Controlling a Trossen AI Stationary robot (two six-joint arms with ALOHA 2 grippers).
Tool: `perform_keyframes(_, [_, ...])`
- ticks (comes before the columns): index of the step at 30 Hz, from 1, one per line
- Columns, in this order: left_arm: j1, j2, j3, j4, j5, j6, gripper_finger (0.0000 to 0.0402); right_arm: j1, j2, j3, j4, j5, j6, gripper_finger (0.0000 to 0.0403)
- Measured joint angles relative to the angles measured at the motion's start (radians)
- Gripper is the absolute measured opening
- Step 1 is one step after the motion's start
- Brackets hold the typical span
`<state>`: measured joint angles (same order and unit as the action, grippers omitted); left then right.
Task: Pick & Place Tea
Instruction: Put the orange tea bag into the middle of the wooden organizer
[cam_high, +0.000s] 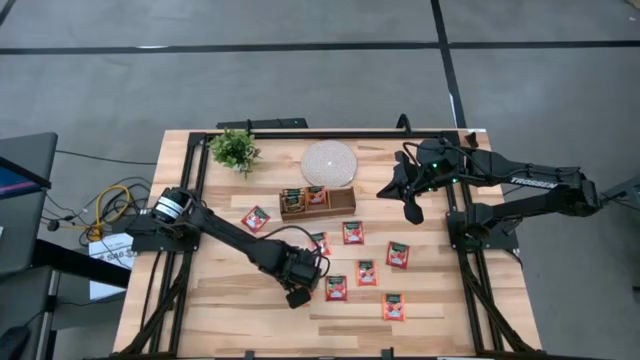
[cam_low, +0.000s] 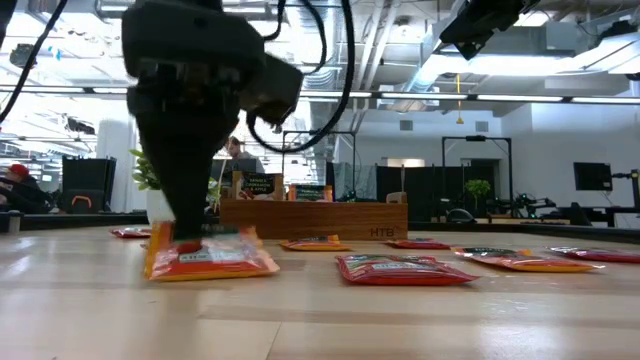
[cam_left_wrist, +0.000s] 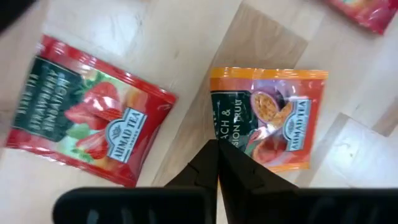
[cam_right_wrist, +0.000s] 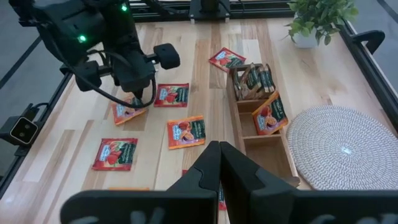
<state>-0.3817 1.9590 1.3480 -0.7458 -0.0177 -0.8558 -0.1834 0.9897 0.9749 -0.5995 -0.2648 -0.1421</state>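
Orange tea sachet (cam_left_wrist: 268, 118) is pinched at its edge by the closed left gripper (cam_left_wrist: 217, 158). Bare wood lies around it, near the wooden tray (cam_high: 345, 207). Right gripper (cam_right_wrist: 219, 163) closed, empty, raised to the right of the tray

Left tool (cam_high: 300, 277) hides sachet (cam_low: 205, 259) beneath in high view; tray sachets' (cam_high: 304, 196) print too small.

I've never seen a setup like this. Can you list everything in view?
Flat square tea sachets: about eight loose, mostly red-orange, across the table's middle and front; a few more in the tray.
Three-compartment wooden tray: one, brown, table centre.
Round woven disc: one, white, behind the tray.
Small potted plant: one, green, back left.
Wooden table: one, pale.
Left gripper: one, dark, shut on the edge of an orange sachet, front centre.
Right gripper: one, dark, shut, empty, raised at back right.
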Motion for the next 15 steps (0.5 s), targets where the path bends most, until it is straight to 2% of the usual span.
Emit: perform_keyframes(15, [-0.013,-0.005,0.245,-0.282,-0.030,0.113,0.0000,0.000,0.000,0.000,0.000,0.000,0.000,0.0000])
